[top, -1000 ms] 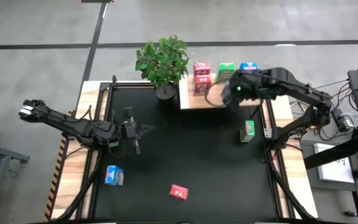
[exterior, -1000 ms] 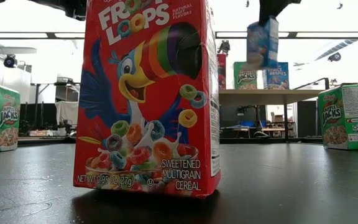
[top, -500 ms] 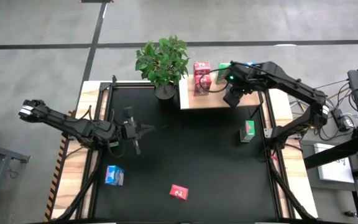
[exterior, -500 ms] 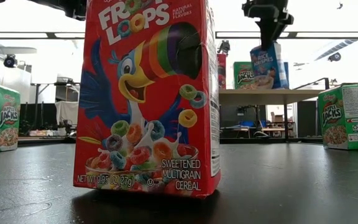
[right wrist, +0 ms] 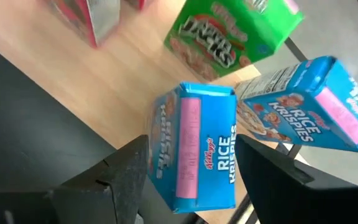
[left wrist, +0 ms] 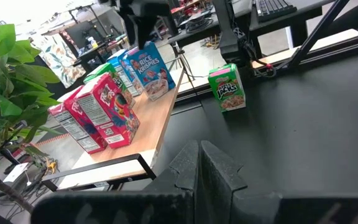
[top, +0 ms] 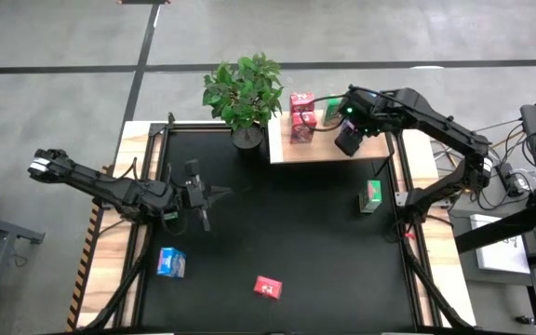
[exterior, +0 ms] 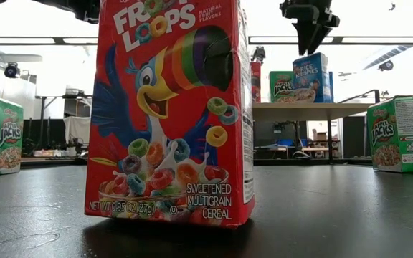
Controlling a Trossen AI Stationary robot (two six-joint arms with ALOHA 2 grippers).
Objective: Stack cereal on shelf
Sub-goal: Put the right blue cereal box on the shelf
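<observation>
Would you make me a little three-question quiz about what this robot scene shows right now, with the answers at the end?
1. True or false: the right gripper is gripping the blue Rice Krispies box on the shelf.
2. Which loose box stands nearest the shelf on the black table? A) blue box B) red box C) green box
3. Fill in: the left gripper hangs over the table with its fingers ____.

Key: 1. False, it is open just above the box. 2. C. 3. shut.
</observation>
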